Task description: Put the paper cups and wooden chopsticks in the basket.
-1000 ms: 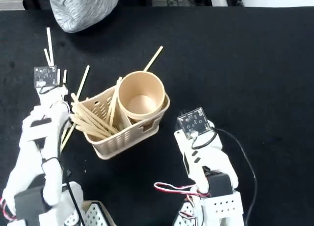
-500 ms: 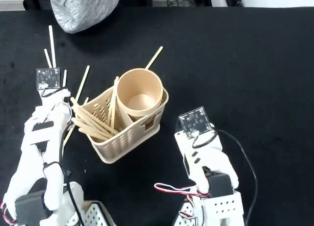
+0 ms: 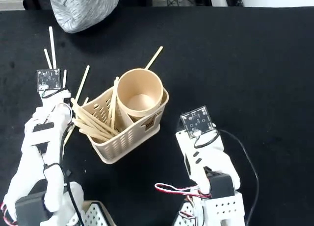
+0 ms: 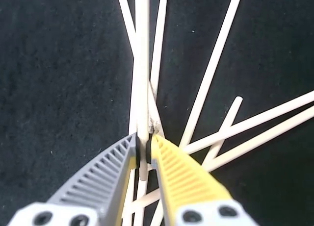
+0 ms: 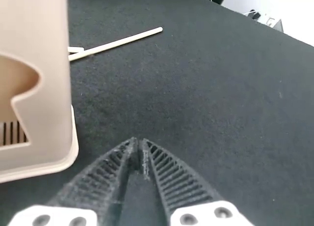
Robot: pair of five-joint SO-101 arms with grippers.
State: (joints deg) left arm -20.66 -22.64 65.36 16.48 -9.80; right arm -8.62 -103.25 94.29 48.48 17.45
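High view: the basket stands left of the middle of the table, with the paper cup upright inside it beside a sheaf of wooden chopsticks; loose chopsticks lie toward the left edge; gathering the sticks looks to be the step in hand.

Left wrist view: the left gripper is pinched tight on a single chopstick above the loose ones; next it likely needs lifting clear and carrying over the basket rim.

Right wrist view: the right gripper is closed on nothing, just beside the basket; a stray chopstick lies beyond; no legible writing on cup or basket.
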